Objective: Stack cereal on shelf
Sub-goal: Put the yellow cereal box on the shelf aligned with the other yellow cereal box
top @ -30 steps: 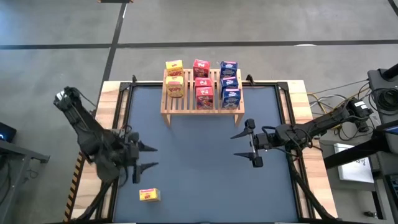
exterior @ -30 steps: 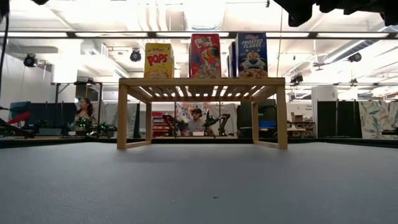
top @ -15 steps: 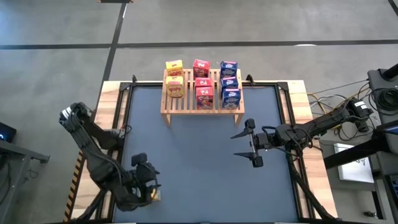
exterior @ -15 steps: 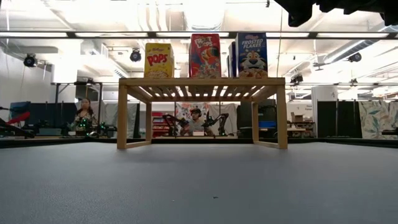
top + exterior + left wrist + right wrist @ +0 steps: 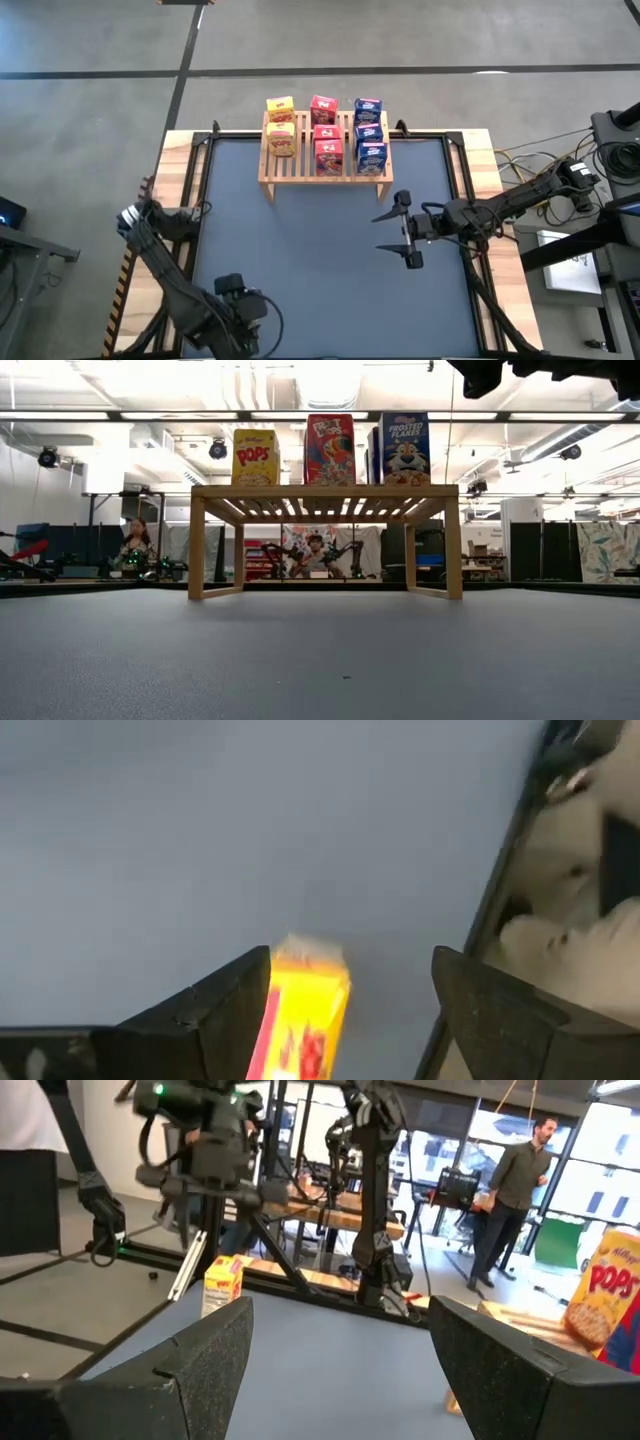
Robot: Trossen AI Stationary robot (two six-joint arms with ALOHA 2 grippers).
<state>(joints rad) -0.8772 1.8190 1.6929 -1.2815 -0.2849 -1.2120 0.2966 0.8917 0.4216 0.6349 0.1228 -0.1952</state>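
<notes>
On the shelf [image 5: 325,495] you can read "POPS" on the yellow box [image 5: 255,457] and "FROSTED FLAKES" on the blue box [image 5: 405,448]; the red box [image 5: 330,449] between them reads "FROOT LOOPS". The last yellow cereal box [image 5: 300,1015] stands on the worktop [image 5: 320,230] at its near left edge, below the spread fingers of the left gripper [image 5: 350,1010], not grasped. The right gripper [image 5: 403,233] hangs released mid-right. A person [image 5: 512,1190] stands in the bkgd.
</notes>
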